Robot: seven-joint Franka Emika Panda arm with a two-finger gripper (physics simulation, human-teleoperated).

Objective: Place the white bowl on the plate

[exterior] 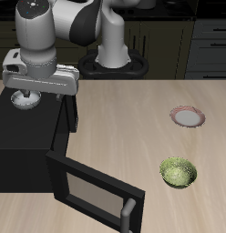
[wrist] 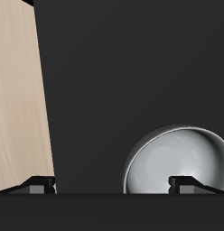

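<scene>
Wrist view shows my tool [wrist: 112, 185] spread wide, the white bowl's rim between its fingertips, hovering over the black box [wrist: 105, 81]. The white bowl [wrist: 173, 161] sits on that box directly below me, one fingertip [wrist: 188, 183] over its grey inside. The plate [exterior: 188, 116] lies well apart from my tool on the surface [exterior: 133, 118], with the green mottled bowl [exterior: 177, 172] near it.
</scene>
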